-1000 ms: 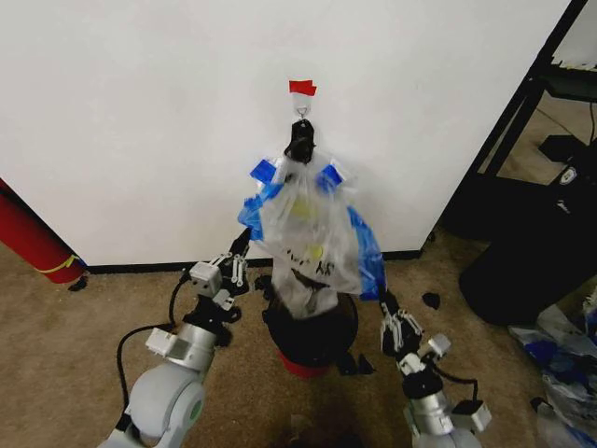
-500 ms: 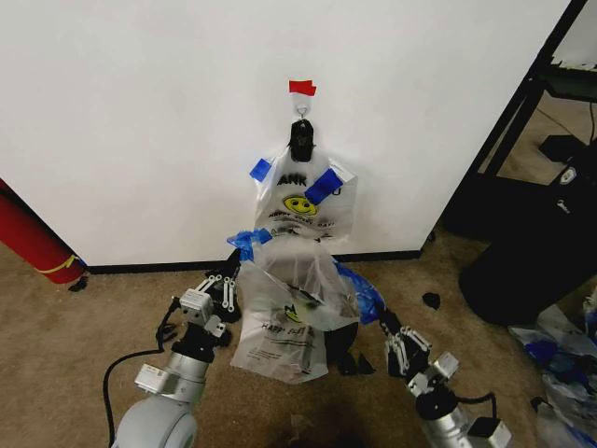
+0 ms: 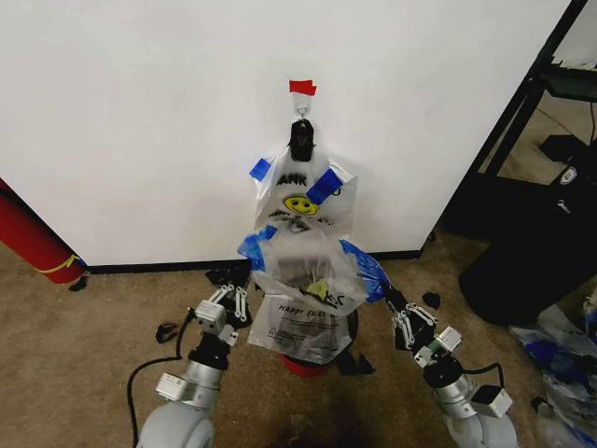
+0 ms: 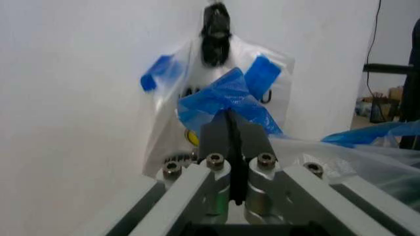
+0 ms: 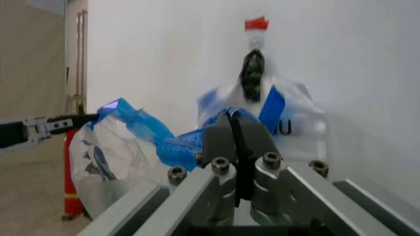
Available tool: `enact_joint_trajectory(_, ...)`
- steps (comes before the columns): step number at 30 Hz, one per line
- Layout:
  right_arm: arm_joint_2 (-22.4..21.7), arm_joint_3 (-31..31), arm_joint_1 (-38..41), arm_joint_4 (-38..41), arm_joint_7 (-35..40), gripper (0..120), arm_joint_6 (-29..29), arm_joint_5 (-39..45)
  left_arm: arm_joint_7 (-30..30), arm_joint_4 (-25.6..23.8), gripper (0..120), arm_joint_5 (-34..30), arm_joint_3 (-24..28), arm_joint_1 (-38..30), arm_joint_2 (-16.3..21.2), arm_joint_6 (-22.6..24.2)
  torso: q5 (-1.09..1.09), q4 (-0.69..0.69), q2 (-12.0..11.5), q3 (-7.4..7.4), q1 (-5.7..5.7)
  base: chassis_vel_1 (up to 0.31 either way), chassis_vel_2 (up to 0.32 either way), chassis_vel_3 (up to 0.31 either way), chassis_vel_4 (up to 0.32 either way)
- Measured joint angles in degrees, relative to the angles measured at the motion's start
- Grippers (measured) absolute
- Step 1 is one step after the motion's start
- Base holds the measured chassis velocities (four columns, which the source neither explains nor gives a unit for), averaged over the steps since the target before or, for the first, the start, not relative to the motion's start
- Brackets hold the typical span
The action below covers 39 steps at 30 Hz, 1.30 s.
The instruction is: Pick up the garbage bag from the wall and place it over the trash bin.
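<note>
- Head view: the thin, crinkly see-through garbage bag [image 3: 306,297] with blue tape patches and a yellow smiley print is stretched between the two arms, low in front of the plain white wall [image 3: 140,121]. It hangs directly above the small round red trash bin [image 3: 300,364], which shows only a little under the plastic. The left gripper [image 3: 240,301] pinches the blue-taped rim on its side, and the right gripper [image 3: 399,311] pinches the taped rim on the other side. A second flat smiley bag [image 3: 300,198] hangs on the wall from a black clip [image 3: 300,140].
- Left wrist view: the left gripper's fingers [image 4: 218,140] are pressed together, with blue tape [image 4: 226,98] bunched at their tips; I see no gap.
- Right wrist view: the right gripper's fingers [image 5: 220,140] are also pressed together on a fold of blue tape [image 5: 177,142], and the bag spreads away toward the other arm.
- Risk, as I judge it: the plastic is thin and slippery, so a taped corner could slip out if the arms pull apart too strongly. Also, the mouth looks sagging and not fully spread, so the rim could land inside the bin or catch on one side only.
</note>
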Motion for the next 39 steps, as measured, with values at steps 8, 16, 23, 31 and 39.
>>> enact_joint_trajectory(8, 0.3, -0.7, 1.0, -6.7, -3.8, 0, 3.9, -3.0, 0.3, 4.7, 0, 2.2, -0.3, 0.0, -0.5, -2.9, 0.01, 0.00, 0.0, 0.00, 0.00, 0.000, 0.000, 0.000, 0.000)
enact_joint_trajectory(16, 0.0, -2.0, 2.0, -7.5, -4.5, 0, 4.3, -3.8, 1.2, 8.9, 0, 3.0, 0.0, -0.7, -0.9, -4.7, 0.00, 0.00, 0.0, 0.00, 0.00, 0.000, 0.000, 0.000, 0.000)
enact_joint_trajectory(23, -0.8, -2.1, 4.5, -8.9, -4.2, 0, 4.1, -5.2, 1.8, 12.5, 0, 3.6, 0.6, -3.0, -1.8, -5.5, 0.00, 0.00, 0.0, 0.00, 0.00, 0.000, 0.000, 0.000, 0.000)
enact_joint_trajectory(31, -3.6, -4.1, 5.5, -11.4, -4.8, 0, 4.3, -6.8, 2.1, 17.7, 0, 4.2, 0.5, -4.5, -0.6, -7.1, 0.00, 0.00, 0.0, 0.00, 0.00, 0.000, 0.000, 0.000, 0.000)
enact_joint_trajectory(39, -7.1, -5.3, 8.5, -11.5, -3.7, 0, 3.2, -6.7, 2.1, 17.1, 0, 3.8, 0.4, -6.2, -0.1, -6.8, 0.00, 0.00, 0.0, 0.00, 0.00, 0.000, 0.000, 0.000, 0.000)
